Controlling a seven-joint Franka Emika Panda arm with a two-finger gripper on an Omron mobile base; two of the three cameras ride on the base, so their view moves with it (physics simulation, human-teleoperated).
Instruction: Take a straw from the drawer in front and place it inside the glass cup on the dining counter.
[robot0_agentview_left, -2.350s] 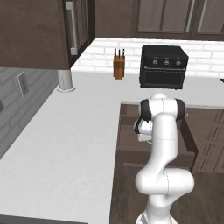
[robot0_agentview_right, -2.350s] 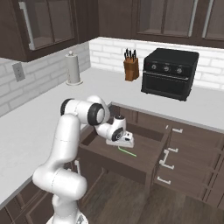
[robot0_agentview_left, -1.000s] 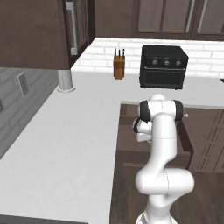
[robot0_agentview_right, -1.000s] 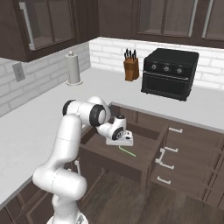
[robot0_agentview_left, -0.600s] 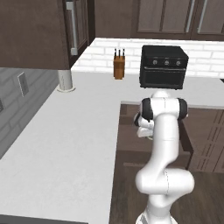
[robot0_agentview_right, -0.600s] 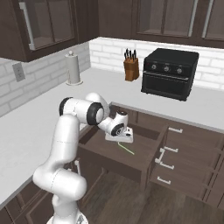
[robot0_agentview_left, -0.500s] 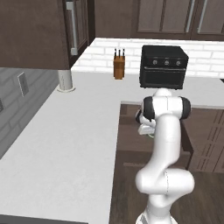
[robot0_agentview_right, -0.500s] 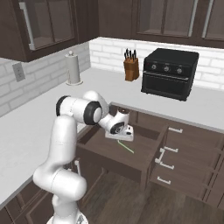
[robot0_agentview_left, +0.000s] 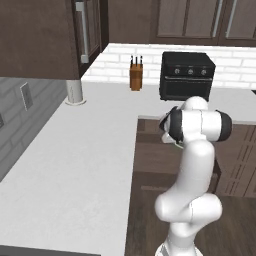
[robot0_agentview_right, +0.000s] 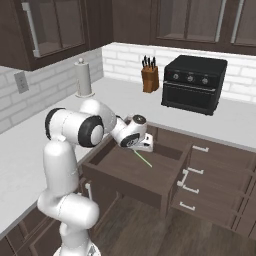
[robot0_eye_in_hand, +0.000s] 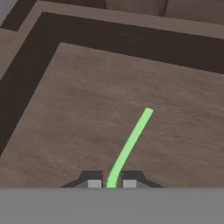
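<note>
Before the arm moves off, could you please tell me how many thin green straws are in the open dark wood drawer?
1. The thin green straw lies between the gripper's fingertips, over the floor of the open dark wood drawer. The arm hides part of the drawer.

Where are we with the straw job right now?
Done: the drawer is pulled open. In hand: the gripper has its fingertips close on either side of the green straw, above the drawer floor. Left: carrying it to the glass cup and dropping it in.
</note>
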